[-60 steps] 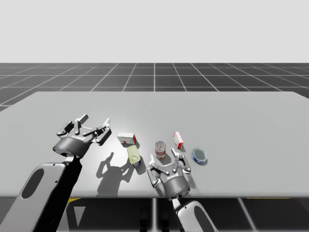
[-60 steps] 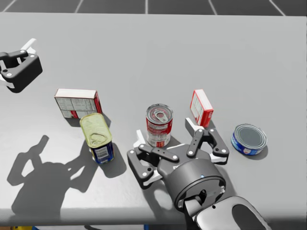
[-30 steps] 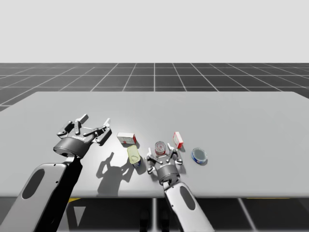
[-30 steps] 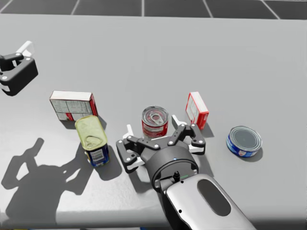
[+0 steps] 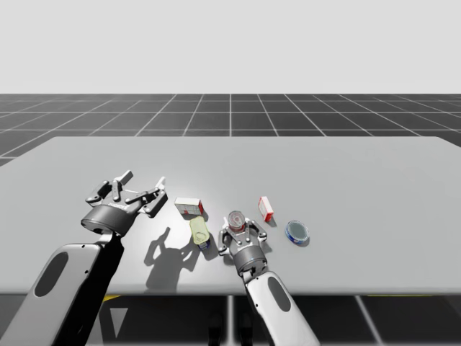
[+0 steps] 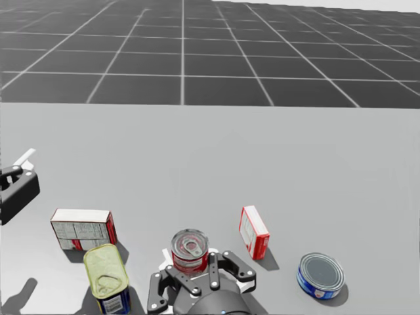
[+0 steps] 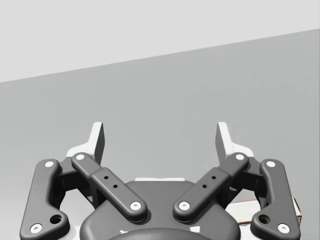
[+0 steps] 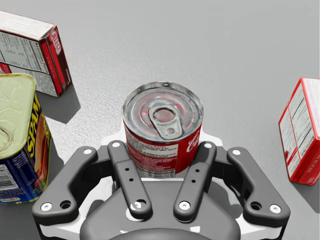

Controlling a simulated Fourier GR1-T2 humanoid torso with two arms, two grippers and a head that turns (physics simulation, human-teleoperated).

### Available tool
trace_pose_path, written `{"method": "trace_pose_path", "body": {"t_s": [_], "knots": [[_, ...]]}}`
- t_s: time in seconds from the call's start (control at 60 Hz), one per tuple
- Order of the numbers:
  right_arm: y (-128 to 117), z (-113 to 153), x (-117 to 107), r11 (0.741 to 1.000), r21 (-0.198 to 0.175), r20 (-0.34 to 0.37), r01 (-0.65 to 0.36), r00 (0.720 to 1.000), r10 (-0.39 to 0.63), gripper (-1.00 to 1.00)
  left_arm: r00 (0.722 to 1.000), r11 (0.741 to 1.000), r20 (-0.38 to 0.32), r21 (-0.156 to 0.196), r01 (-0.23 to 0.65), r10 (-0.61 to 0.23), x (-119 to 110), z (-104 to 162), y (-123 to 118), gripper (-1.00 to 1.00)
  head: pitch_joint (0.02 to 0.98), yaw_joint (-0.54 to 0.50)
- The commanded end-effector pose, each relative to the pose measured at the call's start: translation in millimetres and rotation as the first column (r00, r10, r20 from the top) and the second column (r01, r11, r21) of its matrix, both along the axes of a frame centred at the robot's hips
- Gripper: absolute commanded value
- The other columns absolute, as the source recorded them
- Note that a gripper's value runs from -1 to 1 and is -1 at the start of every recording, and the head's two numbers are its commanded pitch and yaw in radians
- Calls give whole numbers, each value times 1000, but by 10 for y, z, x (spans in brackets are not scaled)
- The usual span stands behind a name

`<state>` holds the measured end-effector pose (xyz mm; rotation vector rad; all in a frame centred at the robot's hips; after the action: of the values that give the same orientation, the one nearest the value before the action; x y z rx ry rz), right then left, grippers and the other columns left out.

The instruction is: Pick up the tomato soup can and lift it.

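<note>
1. Currently the tomato soup can [image 5: 238,218] [image 6: 189,250] [image 8: 163,131] stands upright on the worktop [image 5: 360,180]. Its long axis is vertical and the pull-tab lid faces up.
2. It sits in the middle of a row of items close to the worktop's near edge.
3. The right pincer [image 5: 238,231] [image 6: 195,274] [image 8: 162,147] is level with the can. Its fingers are narrowed onto the can's two sides, and the can's base is on the worktop.
4. The left pincer [image 5: 144,180] [image 7: 161,135] is spread wide with nothing between its fingers. It hangs over the worktop well to the left of the row.
5. A blue rectangular can [image 5: 199,232] [image 6: 105,279] [image 8: 20,135] with a yellow top stands just beside the right pincer's left finger. They are apart, but the gap is slim.
6. A white-and-red box [image 5: 189,206] [image 6: 82,230] [image 8: 35,50] lies behind that rectangular can.
7. A small red box [image 5: 266,208] [image 6: 254,231] [image 8: 302,135] is to the right of the soup can, with a wider gap than on the left side.
8. A flat blue round can [image 5: 297,231] [image 6: 320,275] lies further right.
9. Beyond the row, bare worktop runs to the far edge.
</note>
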<state>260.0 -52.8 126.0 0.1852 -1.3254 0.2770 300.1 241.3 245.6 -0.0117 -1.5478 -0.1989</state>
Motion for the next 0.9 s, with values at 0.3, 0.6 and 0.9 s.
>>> {"method": "trace_pose_path", "body": {"t_s": [0.3,0.6,0.9], "knots": [[-47,-10,5,995,7,-9,103,995,-103,954,1000,1000,-3,-3,1,-1,-10,-9,-6,-1000,439,-78],[-43,364,-37,996,34,59,86,994,-88,979,1000,1000,-4,-6,-1,1,-8,-6,5,-1000,436,-86],[-130,910,44,997,25,209,77,974,-81,985,1000,1000,-4,-14,0,0,-6,4,12,-1000,426,-85]]}}
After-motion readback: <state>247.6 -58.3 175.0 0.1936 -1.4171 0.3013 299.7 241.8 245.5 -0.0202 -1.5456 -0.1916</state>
